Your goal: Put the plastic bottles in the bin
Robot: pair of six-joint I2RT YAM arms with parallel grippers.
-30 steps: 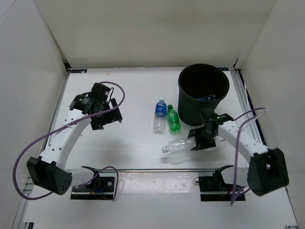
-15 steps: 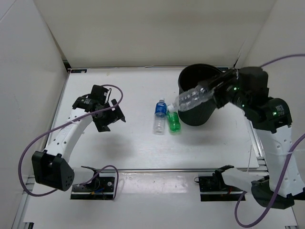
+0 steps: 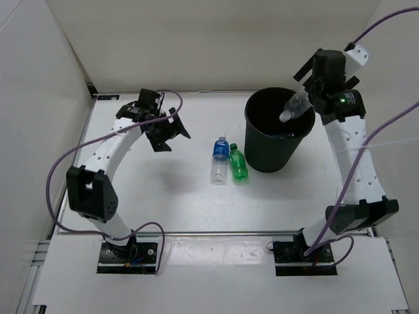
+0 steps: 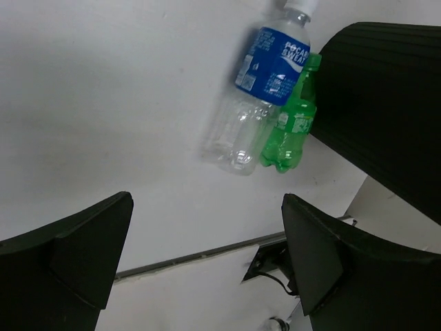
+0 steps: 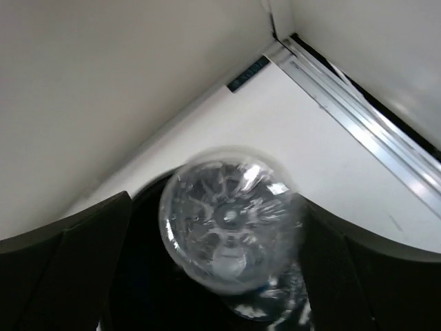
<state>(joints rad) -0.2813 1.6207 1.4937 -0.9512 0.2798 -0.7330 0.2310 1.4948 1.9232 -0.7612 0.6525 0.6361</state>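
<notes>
White tabletop point(image 3: 183, 196) carries a blue-labelled bottle point(image 3: 219, 159) and a green bottle point(image 3: 238, 164) lying side by side, just left of the bin point(image 3: 265, 154). The left gripper point(image 3: 170, 134) hovers wide and empty. Farther back, the right gripper point(image 3: 311, 88) gapes above the bin's rim, with a blurred clear bottle point(image 3: 294, 106) pointing cap-down into the mouth.

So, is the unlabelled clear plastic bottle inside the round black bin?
Not yet: the bottle is cap-down over the bin mouth, under the right tool.

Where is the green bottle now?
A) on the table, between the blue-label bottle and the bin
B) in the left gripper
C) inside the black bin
A: the green bottle lies on the table between the blue-label bottle and the black bin.
</notes>
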